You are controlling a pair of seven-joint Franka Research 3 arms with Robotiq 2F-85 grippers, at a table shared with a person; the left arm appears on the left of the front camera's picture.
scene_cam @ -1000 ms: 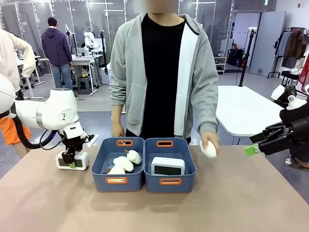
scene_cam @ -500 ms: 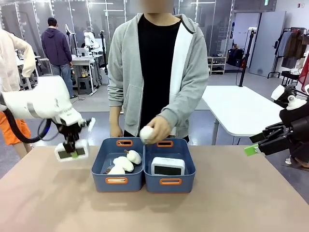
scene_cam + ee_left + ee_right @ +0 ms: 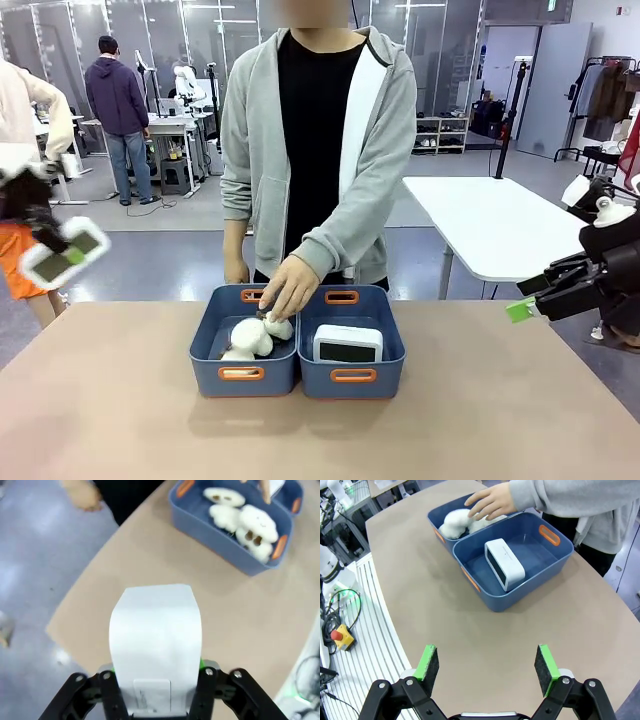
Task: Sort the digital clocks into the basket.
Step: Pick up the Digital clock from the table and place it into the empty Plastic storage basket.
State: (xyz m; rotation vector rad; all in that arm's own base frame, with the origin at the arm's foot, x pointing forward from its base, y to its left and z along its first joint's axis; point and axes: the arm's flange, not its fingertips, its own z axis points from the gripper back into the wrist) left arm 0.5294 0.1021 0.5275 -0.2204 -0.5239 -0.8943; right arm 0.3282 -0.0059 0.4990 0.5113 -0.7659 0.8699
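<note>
Tan table [image 3: 480, 420] across the front view, person [image 3: 320, 150] in a grey hoodie standing at its far side. Mid-table, two blue bins side by side and touching. Inside the left bin [image 3: 205, 345], white plush sheep [image 3: 250, 335]. Inside the right bin [image 3: 395, 345], one digital clock [image 3: 348, 344] standing on edge, dark face toward the robot. Over the left bin, person's hand [image 3: 290, 288] reaching down, fingertips on the sheep at the far end, close to the wall shared by the bins, so partly in the way there.

Up in the air well off to the table's left, the second digital clock [image 3: 156, 630], tilted and motion-blurred in front view, white back toward the wrist camera. Clamped by the left gripper [image 3: 156, 677]: jaws closed on the clock's two sides, green pads pressed against it. Below it in left wrist view, a table edge and grey floor [image 3: 30, 570], sheep bin well apart.

Raised at the table's right side, right gripper [image 3: 486, 662]: jaws spread wide, nothing between the pads, touching nothing, bins well apart from it.
</note>
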